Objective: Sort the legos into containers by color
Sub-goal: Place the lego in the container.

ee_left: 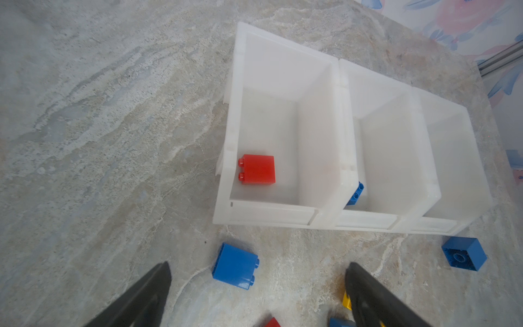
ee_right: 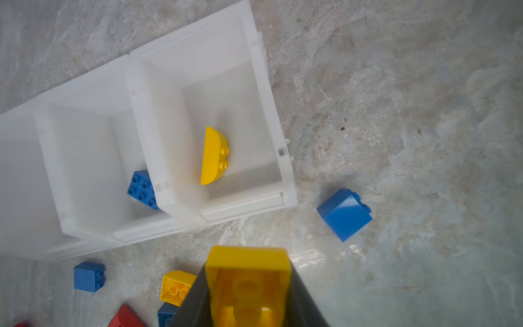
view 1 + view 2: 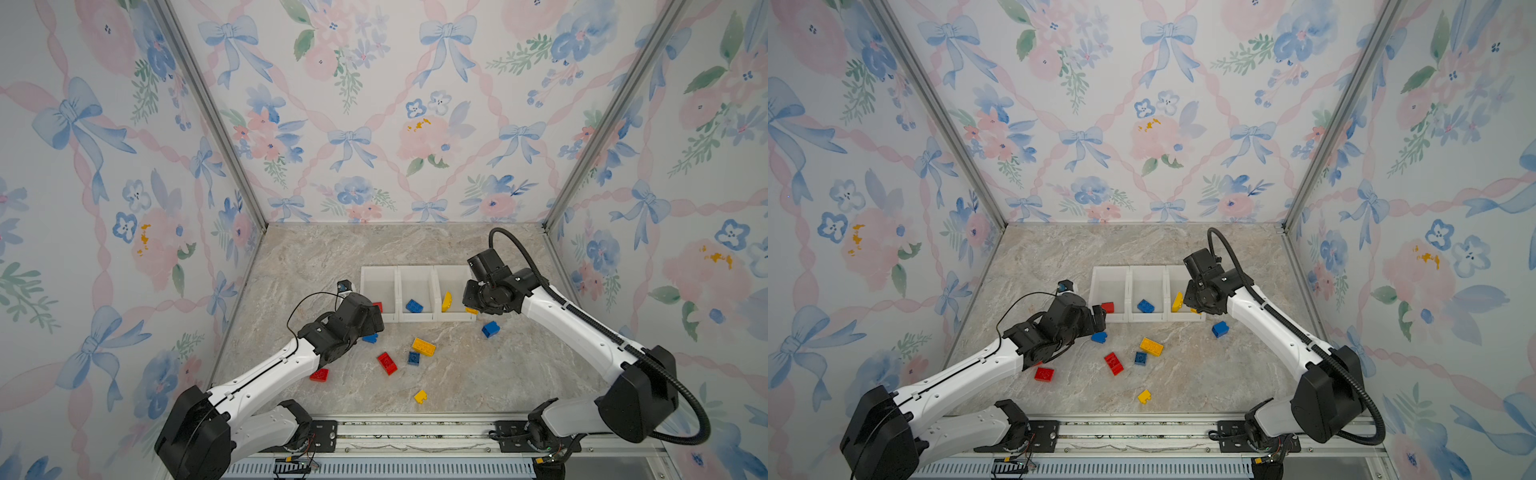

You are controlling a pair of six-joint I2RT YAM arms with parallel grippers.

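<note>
While it hovers, the right end effector [image 2: 248, 264] clamps a yellow brick [image 2: 249, 294].

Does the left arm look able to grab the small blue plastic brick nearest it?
Probably yes: the left gripper is open, and the blue brick lies on bare tabletop just ahead, unobstructed.

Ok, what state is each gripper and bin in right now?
left gripper, open, empty
right gripper, shut on a yellow brick
bin nearest left arm, holds one red brick
middle bin, holds one blue brick
bin nearest right arm, holds one yellow half-round brick
</note>
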